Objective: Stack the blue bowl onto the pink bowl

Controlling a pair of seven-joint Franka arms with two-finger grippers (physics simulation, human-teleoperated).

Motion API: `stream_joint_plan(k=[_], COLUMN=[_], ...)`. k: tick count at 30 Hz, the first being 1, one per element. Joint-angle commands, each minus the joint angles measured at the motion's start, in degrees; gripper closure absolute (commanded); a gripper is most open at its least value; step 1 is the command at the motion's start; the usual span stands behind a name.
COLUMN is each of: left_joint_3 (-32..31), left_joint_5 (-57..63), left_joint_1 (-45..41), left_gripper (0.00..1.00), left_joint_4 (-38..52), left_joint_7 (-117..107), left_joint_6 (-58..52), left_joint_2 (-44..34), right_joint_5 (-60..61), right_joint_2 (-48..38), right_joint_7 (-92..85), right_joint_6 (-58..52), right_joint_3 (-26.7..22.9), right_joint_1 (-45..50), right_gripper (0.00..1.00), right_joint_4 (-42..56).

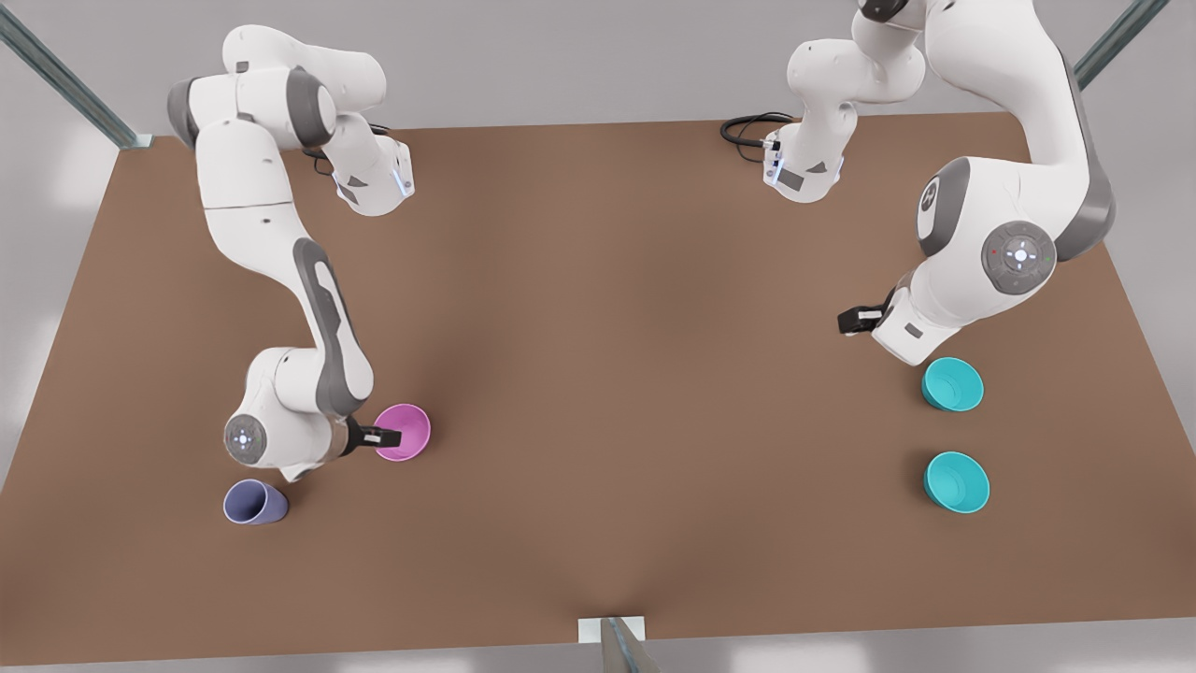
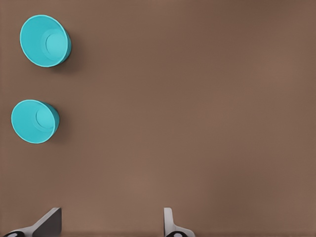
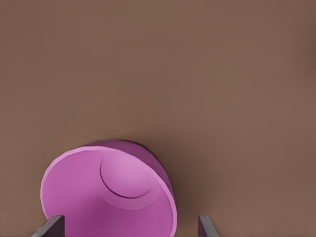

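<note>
Glossy pink bowl under wide right hand, left hand wide, two teal bowls.

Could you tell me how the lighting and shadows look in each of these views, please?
Front view: soft, even light, faint shadows beside the teal bowls and pink bowl, pale blurred patches beyond the table edges. Left wrist view: a soft shadow hugs each teal bowl. Right wrist view: a diffuse shadow rings the pink bowl; no harsh glare.

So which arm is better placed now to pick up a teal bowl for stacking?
The left arm, probably. The left gripper hangs open right beside the nearer teal bowl, the second teal bowl just past it. The right gripper is open around the pink bowl's rim, across the table.
</note>
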Motion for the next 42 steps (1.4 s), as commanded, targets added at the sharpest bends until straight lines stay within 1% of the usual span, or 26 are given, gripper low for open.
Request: stream_joint_plan(k=[1,4,8,9,10,11,13,14,19,20,21,22,23,24,26,27,28,30,34,37,42], left_joint_3=[-0.01,-0.01,-0.01,-0.01,-0.01,-0.01,-0.01,-0.01,-0.01,-0.01,-0.01,-0.01,-0.01,-0.01,-0.01,-0.01,-0.01,-0.01,-0.01,-0.01,-0.01], left_joint_5=[0.04,0.04,0.04,0.04,0.04,0.04,0.04,0.04,0.04,0.04,0.04,0.04,0.04,0.04,0.04,0.04,0.04,0.04,0.04,0.04,-0.14], left_joint_1=[0.00,0.00,0.18,0.18,0.18,0.18,0.18,0.18,0.18,0.18,0.18,0.18,0.18,0.18,0.18,0.18,0.18,0.18,0.18,0.44,2.90], left_gripper=[0.00,0.00,0.00,0.00,0.00,0.00,0.00,0.00,0.00,0.00,0.00,0.00,0.00,0.00,0.00,0.00,0.00,0.00,0.00,0.00,0.00], left_joint_4=[0.03,0.03,0.03,0.03,0.03,0.03,0.03,0.03,0.03,0.03,0.03,0.03,0.03,0.03,0.03,0.03,0.03,0.03,0.03,-0.24,-0.15], left_joint_7=[-0.61,-0.61,-0.61,-0.61,-0.61,-0.61,-0.61,-0.69,-0.61,-0.61,-0.69,-0.61,-0.61,-0.61,-0.61,-0.69,-0.69,-0.69,-0.69,-0.78,-0.96], left_joint_6=[-0.10,-0.10,-0.10,-0.10,-0.10,-0.10,-0.10,-0.36,-0.63,-0.63,-0.63,-0.63,-0.63,-0.63,-0.63,-0.72,-0.80,-0.80,-0.89,-0.98,-1.16], left_joint_2=[-0.05,0.12,0.21,0.21,0.21,0.21,0.21,0.21,0.21,0.39,0.39,0.39,0.39,0.39,0.39,0.39,0.39,0.39,0.74,0.83,1.97], right_joint_5=[0.39,0.39,0.39,0.39,0.48,1.10,1.19,1.19,1.27,5.48,8.91,9.45,10.32,13.22,18.15,18.24,18.24,17.71,17.18,17.09,17.27], right_joint_2=[-0.22,-0.83,1.10,1.36,1.36,1.36,1.19,1.19,0.22,-1.27,-1.71,-1.45,-1.10,-0.75,5.49,8.82,10.68,12.87,15.60,18.41,22.02], right_joint_7=[7.54,7.45,7.45,7.45,7.45,7.19,6.66,6.83,5.34,2.80,2.09,2.53,3.05,4.19,13.07,17.37,20.89,28.01,35.92,39.09,40.50], right_joint_6=[7.33,9.35,12.34,12.60,12.60,12.60,12.08,11.90,9.70,7.43,2.94,1.62,1.70,1.70,2.05,2.41,4.07,9.87,13.92,18.66,22.53], right_joint_3=[0.00,0.00,0.00,0.00,0.00,0.00,-0.09,-0.09,-0.27,0.08,0.52,1.31,3.51,3.95,3.95,4.04,3.95,3.69,3.16,3.07,2.72], right_joint_1=[0.33,0.50,0.68,0.59,0.59,0.50,0.33,0.33,-0.64,-0.99,-0.82,-0.46,-0.46,0.67,5.16,6.74,8.32,13.60,19.05,22.56,25.29], right_gripper=[0.00,0.00,0.01,0.02,0.07,0.25,0.70,0.79,0.79,0.79,0.79,0.79,0.79,0.79,0.79,0.79,0.79,0.79,0.79,0.79,0.79], right_joint_4=[-1.41,-4.05,-4.84,-4.67,-4.58,-4.41,-4.14,-4.14,-3.00,-1.51,2.18,5.96,8.86,11.15,22.04,27.66,30.05,30.22,30.31,30.31,31.89])
